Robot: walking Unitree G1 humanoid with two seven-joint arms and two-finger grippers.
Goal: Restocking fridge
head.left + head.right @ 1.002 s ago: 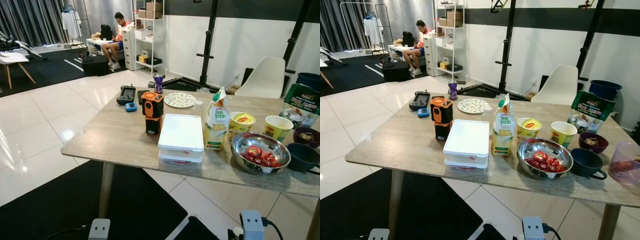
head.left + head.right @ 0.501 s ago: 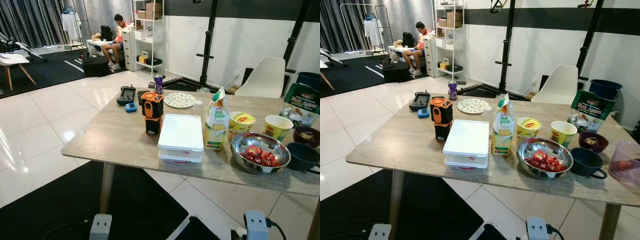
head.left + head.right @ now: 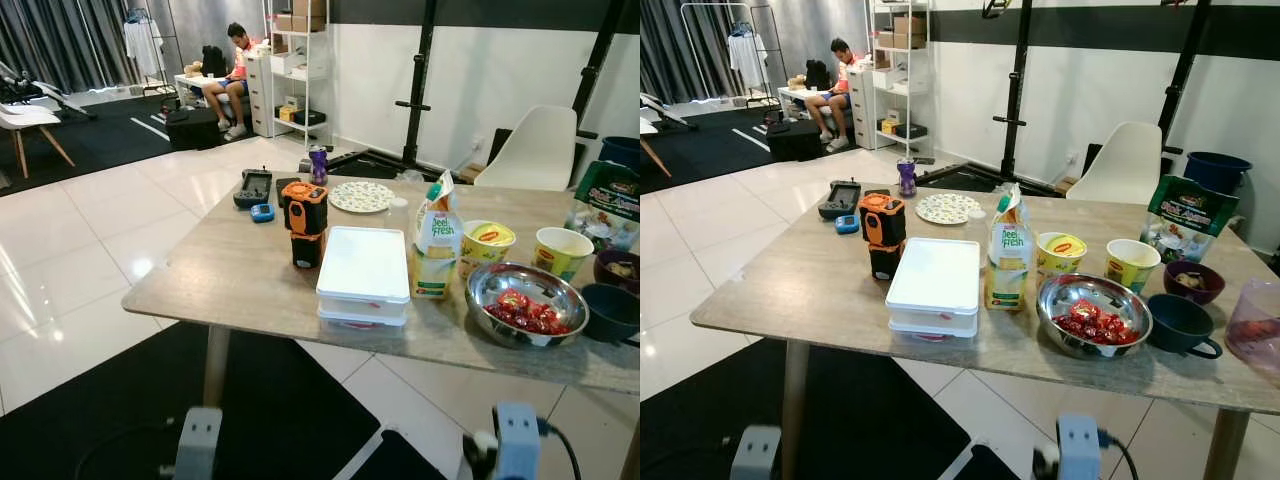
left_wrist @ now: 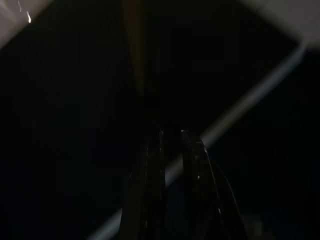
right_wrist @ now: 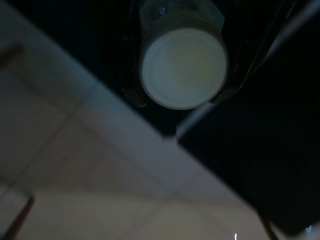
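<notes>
A wooden table (image 3: 230,275) carries the food: a green and white milk carton (image 3: 435,245), a stacked white lidded box (image 3: 363,265), a steel bowl of red tomatoes (image 3: 527,300), and two yellow tubs (image 3: 487,240). Both arms hang low in front of the table, their pale wrists at the bottom edge (image 3: 200,440) (image 3: 517,440). In the dark left wrist view my left gripper (image 4: 172,137) has its fingers close together with nothing between them. My right gripper (image 5: 182,97) is shut on a white round container (image 5: 182,65), seen end on.
An orange and black device (image 3: 304,222), a patterned plate (image 3: 361,197), dark bowls (image 3: 1185,322) and a green bag (image 3: 1189,215) share the table. A white chair (image 3: 540,150) stands behind it. A black mat (image 3: 120,410) lies under its near side. A person (image 3: 232,75) sits far back.
The camera has shifted slightly, and both wrists show a little higher at the bottom edge. Nothing on the table has moved.
</notes>
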